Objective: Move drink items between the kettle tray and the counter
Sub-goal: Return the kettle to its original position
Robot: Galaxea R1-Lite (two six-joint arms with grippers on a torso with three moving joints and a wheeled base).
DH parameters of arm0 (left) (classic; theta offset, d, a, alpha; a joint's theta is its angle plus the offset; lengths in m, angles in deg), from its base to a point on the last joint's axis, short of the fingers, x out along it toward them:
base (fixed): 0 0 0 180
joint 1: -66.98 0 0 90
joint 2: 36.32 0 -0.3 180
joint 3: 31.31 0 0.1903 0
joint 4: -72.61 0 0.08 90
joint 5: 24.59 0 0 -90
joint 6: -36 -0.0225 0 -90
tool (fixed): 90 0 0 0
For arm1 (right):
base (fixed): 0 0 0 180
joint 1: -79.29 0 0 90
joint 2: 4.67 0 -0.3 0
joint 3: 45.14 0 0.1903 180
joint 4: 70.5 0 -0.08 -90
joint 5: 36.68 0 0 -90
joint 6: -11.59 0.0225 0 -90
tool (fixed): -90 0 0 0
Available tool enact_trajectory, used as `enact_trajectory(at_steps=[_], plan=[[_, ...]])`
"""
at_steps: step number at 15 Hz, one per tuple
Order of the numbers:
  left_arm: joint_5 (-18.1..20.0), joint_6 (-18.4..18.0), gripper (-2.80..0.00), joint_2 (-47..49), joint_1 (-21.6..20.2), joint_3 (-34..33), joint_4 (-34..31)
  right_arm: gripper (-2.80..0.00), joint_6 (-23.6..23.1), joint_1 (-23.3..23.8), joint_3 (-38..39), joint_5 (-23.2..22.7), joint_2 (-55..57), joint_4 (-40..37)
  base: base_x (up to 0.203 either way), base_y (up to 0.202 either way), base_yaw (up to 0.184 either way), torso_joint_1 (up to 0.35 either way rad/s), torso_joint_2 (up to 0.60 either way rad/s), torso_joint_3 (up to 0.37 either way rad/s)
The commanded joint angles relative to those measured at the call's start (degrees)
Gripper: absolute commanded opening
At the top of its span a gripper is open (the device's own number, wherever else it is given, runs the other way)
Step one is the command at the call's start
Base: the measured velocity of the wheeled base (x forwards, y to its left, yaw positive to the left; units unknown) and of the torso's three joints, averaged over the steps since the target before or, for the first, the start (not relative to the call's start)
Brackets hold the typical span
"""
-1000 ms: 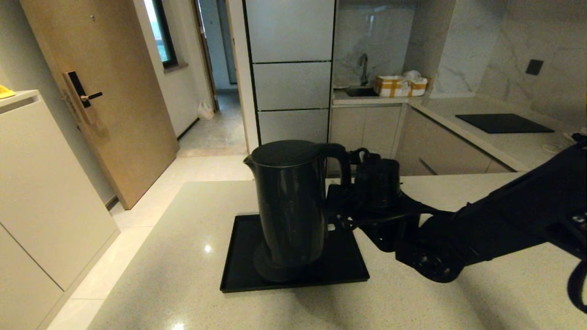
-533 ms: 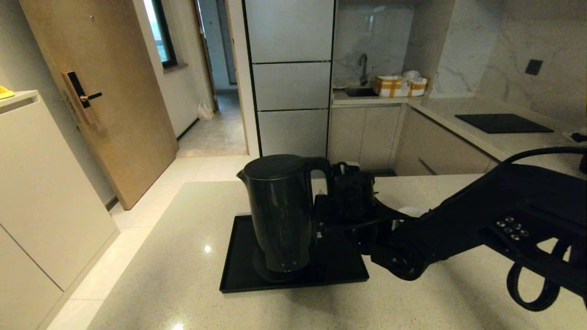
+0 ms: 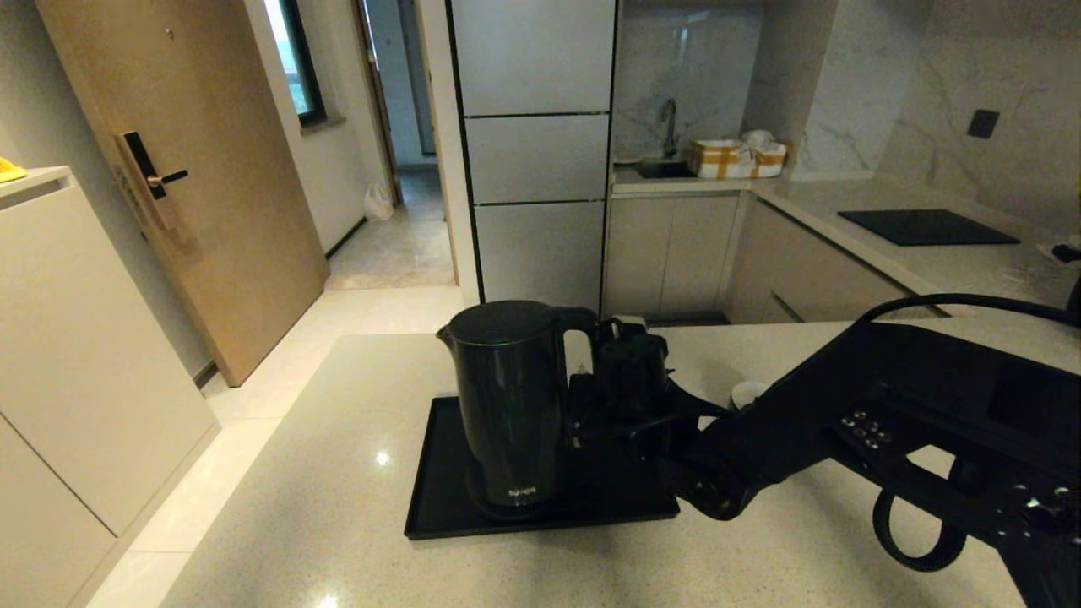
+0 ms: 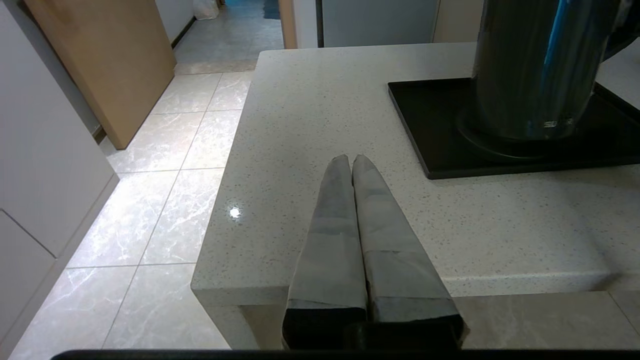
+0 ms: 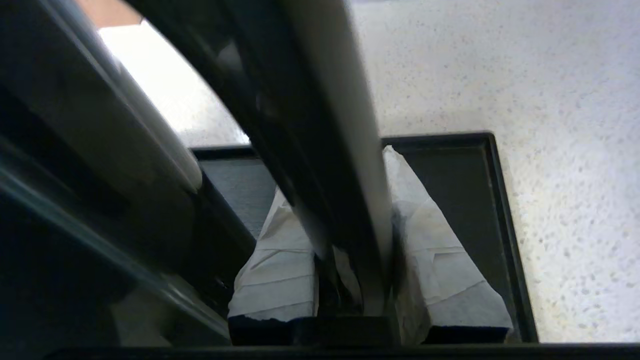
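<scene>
Kettle just above its tray, my right claw (image 5: 350,240) pinching the handle.

The kettle (image 3: 505,397) hangs just over the base disc (image 4: 500,150) of the black tray (image 3: 439,490), centre frame; pale lettering near its foot is too small for me to read. The cup (image 3: 746,393) sits on the speckled bench (image 3: 338,540) right of the tray. My left claw (image 4: 352,162), fingers pressed together, hovers at the bench's near edge, where open bench lies left of the tray. Tiled floor beyond.

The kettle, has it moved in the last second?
Yes. The kettle, held at its handle by the right claw, has come down against the fridge behind it, and its bottom is now just above the base disc on the tray.
</scene>
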Motion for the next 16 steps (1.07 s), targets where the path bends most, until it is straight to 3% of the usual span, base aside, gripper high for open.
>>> enact_trajectory(at_steps=[1,11,16], plan=[[0.0,0.0,-2.8,0.0,0.0,0.0,0.0,-2.8,0.0,-0.1,-0.1,0.2,1.6,0.0,0.0,0.0,0.0,0.0,0.0,0.0],[0.0,0.0,-2.8,0.0,0.0,0.0,0.0,-2.8,-0.6,-0.1,2.2,-0.5,1.8,0.3,0.0,0.0,0.0,0.0,0.0,0.0],[0.0,0.0,-2.8,0.0,0.0,0.0,0.0,-2.8,-8.8,-1.2,6.6,-0.2,2.0,6.0,0.0,0.0,0.0,0.0,0.0,0.0]])
